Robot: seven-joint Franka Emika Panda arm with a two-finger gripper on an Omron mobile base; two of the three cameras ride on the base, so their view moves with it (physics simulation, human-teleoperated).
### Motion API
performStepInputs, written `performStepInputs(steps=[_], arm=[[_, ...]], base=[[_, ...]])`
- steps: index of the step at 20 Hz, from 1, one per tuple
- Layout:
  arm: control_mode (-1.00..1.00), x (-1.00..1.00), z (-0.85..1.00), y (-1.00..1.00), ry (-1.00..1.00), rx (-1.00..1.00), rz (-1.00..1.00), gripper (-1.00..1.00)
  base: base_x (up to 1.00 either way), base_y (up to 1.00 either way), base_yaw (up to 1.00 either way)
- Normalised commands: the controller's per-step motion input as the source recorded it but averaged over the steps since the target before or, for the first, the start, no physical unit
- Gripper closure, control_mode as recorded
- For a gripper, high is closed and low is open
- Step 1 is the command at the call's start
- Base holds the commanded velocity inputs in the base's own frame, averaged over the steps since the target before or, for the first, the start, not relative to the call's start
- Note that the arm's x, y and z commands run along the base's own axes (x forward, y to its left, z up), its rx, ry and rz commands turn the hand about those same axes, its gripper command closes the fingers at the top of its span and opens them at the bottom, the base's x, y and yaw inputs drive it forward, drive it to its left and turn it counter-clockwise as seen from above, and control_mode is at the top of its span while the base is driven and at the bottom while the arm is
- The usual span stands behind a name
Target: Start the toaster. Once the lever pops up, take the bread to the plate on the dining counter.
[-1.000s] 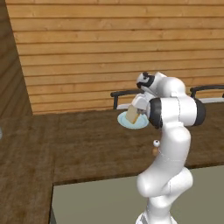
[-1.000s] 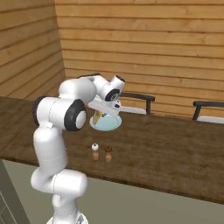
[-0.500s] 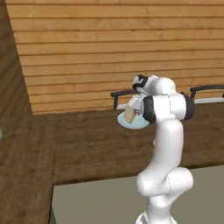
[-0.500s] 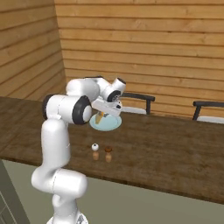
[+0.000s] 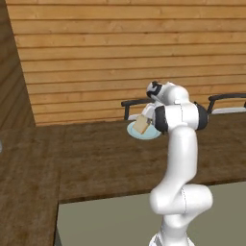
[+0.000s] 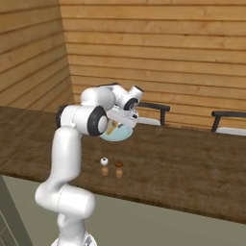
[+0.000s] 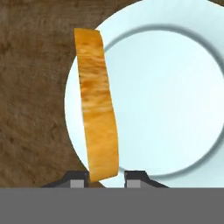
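Since a second ago: elbow has swung up and straightened, upper arm now near vertical; wrist a bit further over the plate; bread shifted slightly with it; plate, shakers unmoved.

Wood-plank wall behind; dining counter [image 5: 96,163] dark brown wood grain, grey-beige front below. Arm rises from the base, bends forward at shoulder height, hand angled down. Two dark chair backs [image 6: 153,106] beyond the counter. Plate [image 5: 144,130] pale blue-green, flat on counter. Bread [image 7: 97,105] edge-on between the fingertips over the plate's rim. Gripper [image 7: 107,177] open around bread's lower end. Two small shakers [image 6: 111,167] nearer the counter's front edge.
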Motion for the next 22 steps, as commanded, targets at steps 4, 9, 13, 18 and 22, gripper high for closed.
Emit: performStepInputs(steps=[4, 9, 13, 18, 22], arm=[[-1.0, 0.0, -0.13, 0.06, 0.0, 0.0, 0.0, 1.0], [-1.0, -0.07, 0.0, 0.17, 0.02, 0.0, 0.0, -1.0], [-1.0, -0.19, 0.0, 0.02, 0.0, 0.0, 0.0, -1.0], [-1.0, -0.33, 0.0, -0.36, 0.0, -0.02, -0.02, -1.0], [-1.0, -0.54, 0.07, -0.46, 0.0, -0.04, -0.04, -1.0]], base=[[0.0, 0.0, 0.0], [0.0, 0.0, 0.0], [0.0, 0.0, 0.0], [0.0, 0.0, 0.0], [0.0, 0.0, 0.0]])
